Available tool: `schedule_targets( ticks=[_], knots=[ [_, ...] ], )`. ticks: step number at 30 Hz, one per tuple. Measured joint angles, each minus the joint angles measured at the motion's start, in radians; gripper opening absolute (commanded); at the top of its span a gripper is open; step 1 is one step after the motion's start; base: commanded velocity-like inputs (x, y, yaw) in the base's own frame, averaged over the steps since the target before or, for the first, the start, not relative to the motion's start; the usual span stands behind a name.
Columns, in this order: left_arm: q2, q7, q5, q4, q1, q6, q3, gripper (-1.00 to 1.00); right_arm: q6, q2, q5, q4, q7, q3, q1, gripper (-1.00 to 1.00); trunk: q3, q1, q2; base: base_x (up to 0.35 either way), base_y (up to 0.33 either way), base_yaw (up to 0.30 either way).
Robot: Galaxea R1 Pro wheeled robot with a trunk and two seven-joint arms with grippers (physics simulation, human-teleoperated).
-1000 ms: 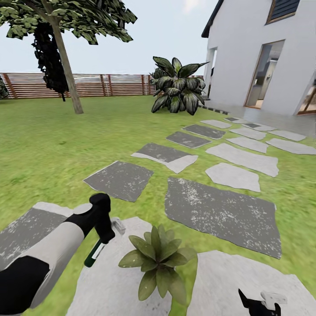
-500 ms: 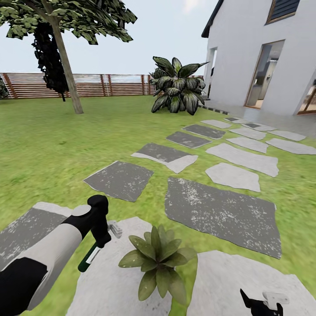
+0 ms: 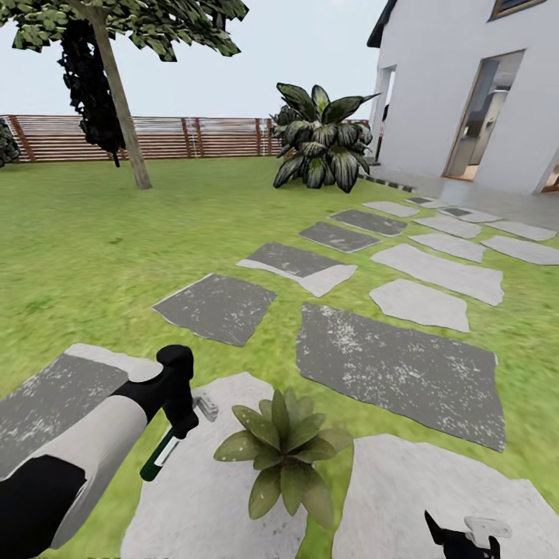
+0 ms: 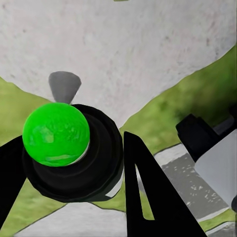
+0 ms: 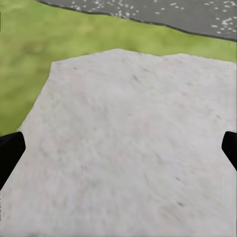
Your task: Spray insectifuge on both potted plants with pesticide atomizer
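In the head view my left gripper [image 3: 185,423] hangs low at the left, shut on the pesticide atomizer [image 3: 159,458]. The atomizer's white body slants down to a dark green end above a pale stone. The left wrist view looks along the atomizer [image 4: 56,134], a bright green round end in a black collar between the black fingers [image 4: 143,197]. A potted plant [image 3: 283,454], a low rosette of pointed green leaves, sits just right of that gripper. My right gripper [image 3: 464,537] is at the bottom right edge; the right wrist view shows this gripper [image 5: 118,148] open over bare pale stone.
Grey and white stepping stones [image 3: 392,365] lead across the lawn toward the white house [image 3: 466,85]. A large broad-leaved shrub [image 3: 322,140] stands by the house corner. A tree [image 3: 116,85] and a brown slatted fence [image 3: 178,136] line the far side.
The left gripper has swung the atomizer a little down and to the left. The whole picture has then shifted, so the camera moved; the plant stays put.
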Motion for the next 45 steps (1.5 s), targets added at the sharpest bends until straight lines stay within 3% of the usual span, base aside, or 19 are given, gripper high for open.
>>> schedule_targets(
  ticks=[16, 20, 23, 45],
  knots=[
    [-0.002, 0.001, -0.006, -0.001, 0.049, 0.000, 0.002, -1.00, 0.000, -0.002, -0.002, -0.001, 0.000, -0.001, 0.000, 1.00, -0.021, 0.000, 0.000, 0.000, 0.000, 0.061],
    [-0.002, 0.001, -0.005, -0.003, 0.048, 0.002, 0.002, -1.00, -0.001, -0.002, -0.086, -0.001, -0.001, -0.001, 0.000, 1.00, -0.028, 0.000, 0.000, 0.000, 0.000, 0.000],
    [-0.002, 0.002, -0.005, -0.003, 0.049, 0.004, 0.003, -1.00, -0.001, -0.002, -0.114, -0.001, -0.002, 0.001, 0.000, 1.00, -0.032, 0.000, 0.000, 0.000, 0.000, 0.000],
    [-0.002, 0.012, -0.003, -0.012, 0.049, 0.010, 0.016, -1.00, -0.003, -0.002, -0.114, -0.002, 0.002, 0.003, 0.000, 1.00, -0.043, 0.000, 0.000, -0.208, -0.156, 0.005]
  ],
)
